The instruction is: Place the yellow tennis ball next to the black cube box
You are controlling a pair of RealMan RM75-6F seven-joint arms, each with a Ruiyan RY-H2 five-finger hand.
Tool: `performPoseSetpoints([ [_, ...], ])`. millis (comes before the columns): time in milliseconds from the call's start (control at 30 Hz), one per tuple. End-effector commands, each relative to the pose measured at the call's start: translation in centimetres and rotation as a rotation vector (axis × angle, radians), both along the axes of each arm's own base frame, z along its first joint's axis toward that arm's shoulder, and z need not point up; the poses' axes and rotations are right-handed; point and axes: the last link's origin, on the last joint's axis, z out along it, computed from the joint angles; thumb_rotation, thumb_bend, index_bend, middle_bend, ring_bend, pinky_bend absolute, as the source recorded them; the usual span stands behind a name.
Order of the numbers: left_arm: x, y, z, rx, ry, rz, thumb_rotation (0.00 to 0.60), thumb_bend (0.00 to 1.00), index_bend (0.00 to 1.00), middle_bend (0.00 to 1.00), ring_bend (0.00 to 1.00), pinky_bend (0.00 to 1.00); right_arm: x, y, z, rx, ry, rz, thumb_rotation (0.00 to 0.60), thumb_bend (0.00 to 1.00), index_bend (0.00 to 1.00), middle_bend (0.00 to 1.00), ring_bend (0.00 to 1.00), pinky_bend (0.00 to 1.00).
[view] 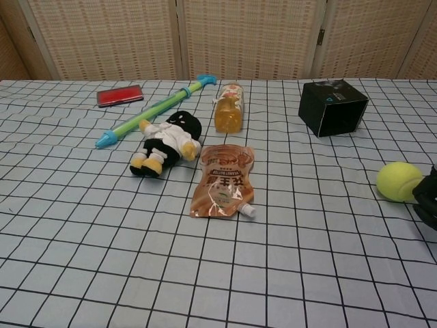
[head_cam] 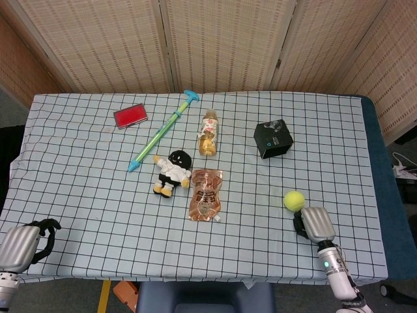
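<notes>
The yellow tennis ball [head_cam: 294,200] lies on the checked cloth at the right front, also seen as the ball [view: 399,182] in the chest view. The black cube box [head_cam: 273,139] stands further back, well apart from the ball; it is the box [view: 332,107] in the chest view. My right hand [head_cam: 314,225] is just in front of and to the right of the ball, its dark fingers [view: 429,197] close beside the ball and holding nothing. My left hand [head_cam: 23,244] is held above the table's front left corner, empty.
In the middle lie a brown drink pouch [head_cam: 206,194], a small doll [head_cam: 172,171] and an amber bottle [head_cam: 208,132]. A green and blue toy stick [head_cam: 161,131] and a red case [head_cam: 130,115] are at the back left. The table edge [head_cam: 381,215] runs well away to the right of the ball.
</notes>
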Motion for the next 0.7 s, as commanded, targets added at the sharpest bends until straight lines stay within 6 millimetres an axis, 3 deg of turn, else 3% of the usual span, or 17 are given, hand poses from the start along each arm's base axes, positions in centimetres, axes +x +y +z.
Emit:
performPoseSetpoints([
  [33, 0.0, 0.0, 0.0, 0.000, 0.000, 0.000, 0.600, 0.58, 0.44, 0.49, 0.49, 0.59, 0.0, -0.2, -0.1, -0.002, -0.004, 0.004, 0.600, 0.77, 0.87, 0.80, 0.73, 0.91],
  [700, 0.0, 0.0, 0.1, 0.002, -0.006, 0.002, 0.600, 0.58, 0.44, 0.49, 0.49, 0.59, 0.1, -2.0, -0.9, -0.006, -0.017, 0.026, 0.600, 0.77, 0.87, 0.80, 0.72, 0.91],
])
